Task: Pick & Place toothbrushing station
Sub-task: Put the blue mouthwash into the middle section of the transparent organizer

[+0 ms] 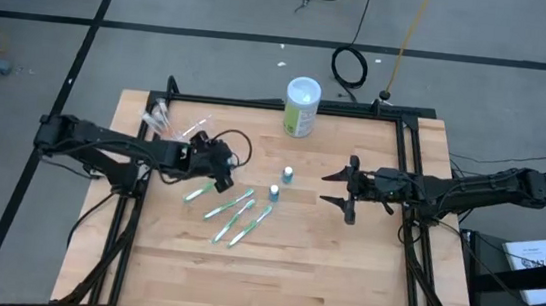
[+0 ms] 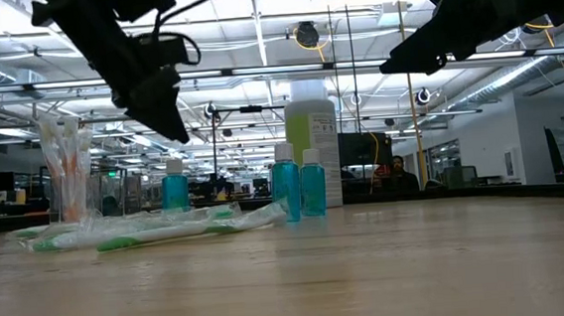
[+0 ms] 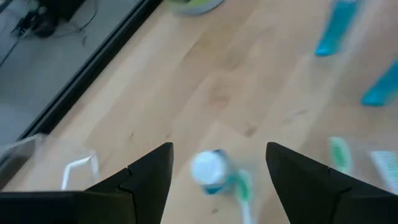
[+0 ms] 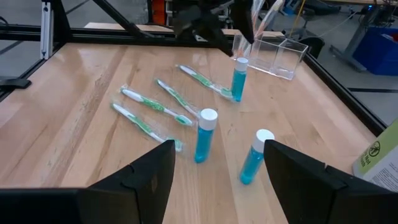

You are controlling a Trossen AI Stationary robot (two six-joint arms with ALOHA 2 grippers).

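Observation:
A clear plastic cup (image 1: pixel 161 120) holding pale pinkish toothbrushes (image 2: pixel 66 163) stands at the table's far left. It also shows in the right wrist view (image 4: pixel 273 55). Several green-and-white toothbrushes (image 1: pixel 234 215) lie flat mid-table. Two teal white-capped tubes (image 1: pixel 288 175) (image 1: pixel 274 191) stand upright right of them. A third tube (image 3: pixel 208 171) stands under my left gripper (image 1: pixel 219 173). That gripper is open and hovers just above the tube (image 2: pixel 174 183), touching nothing. My right gripper (image 1: pixel 336 188) is open and empty, raised over the table's right half.
A bigger green-and-white canister (image 1: pixel 302 106) stands at the far edge, mid-table. A black frame (image 1: pixel 407 166) runs along the table's sides. The near third of the table top (image 1: pixel 270 283) is bare wood.

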